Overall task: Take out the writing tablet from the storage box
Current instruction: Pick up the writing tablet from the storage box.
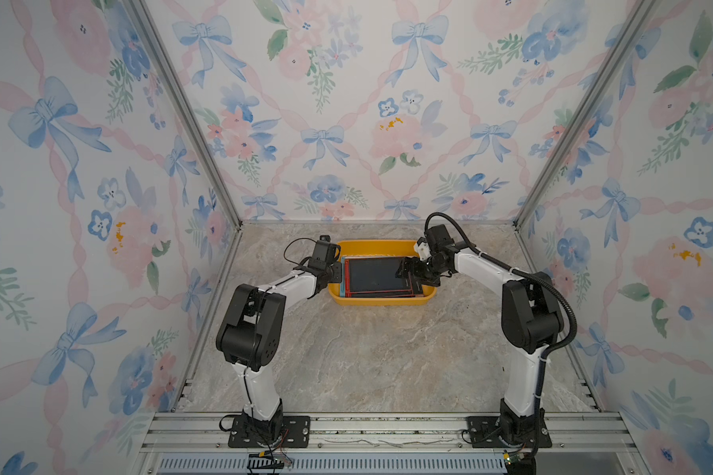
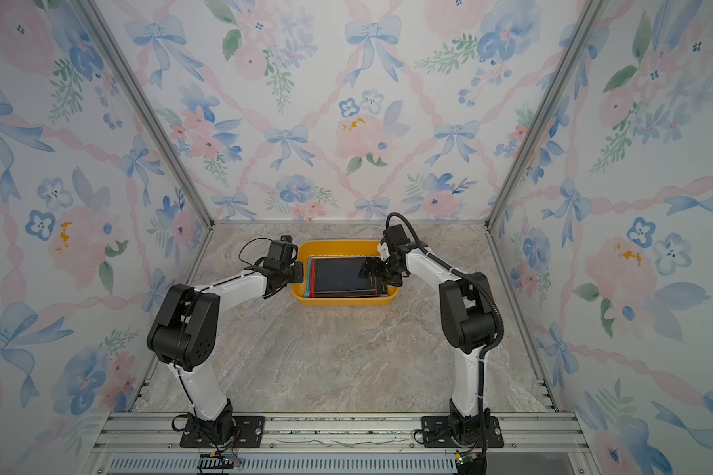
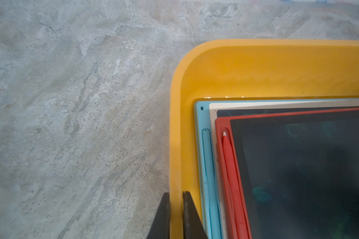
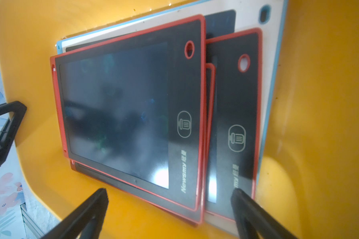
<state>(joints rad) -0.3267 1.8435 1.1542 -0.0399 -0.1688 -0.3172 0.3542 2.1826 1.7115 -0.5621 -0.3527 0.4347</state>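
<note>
Where the marble-look table [image 1: 367, 349] meets the far wall, the storage box [image 1: 381, 246] sits flat, long side across, btwn the two arms in both top views. Inside it a stack of tablets [image 1: 371, 293] lies flat & slightly fanned, toward the box's near side. Lowest visible is a blue tablet [image 3: 203, 115] w/ a white face [image 3: 212, 108], then red-framed ones w/ dark screens. The writing tablet [image 1: 373, 275] on top is red-framed, screen up, in the box. On this writing tablet [image 4: 116, 111] the right wrist view shows a trash-can icon & a "Newsmy" mark. A second red tablet [image 4: 234, 103] pokes out from under it toward the box's right end. The left gripper [image 3: 175, 194] is clamped on the box's left rim: one finger outside, one inside, yellow wall pinched btwn. The right gripper [image 4: 169, 192] hangs over the stack's right end w/ fingers spread wide, holding nothing; whether a tip touches a tablet, can't tell. Smallest: a red stylus [image 3: 229, 157] in the top tablet's side slot, a blue stylus [image 3: 206, 149] in the blue one's.
</note>
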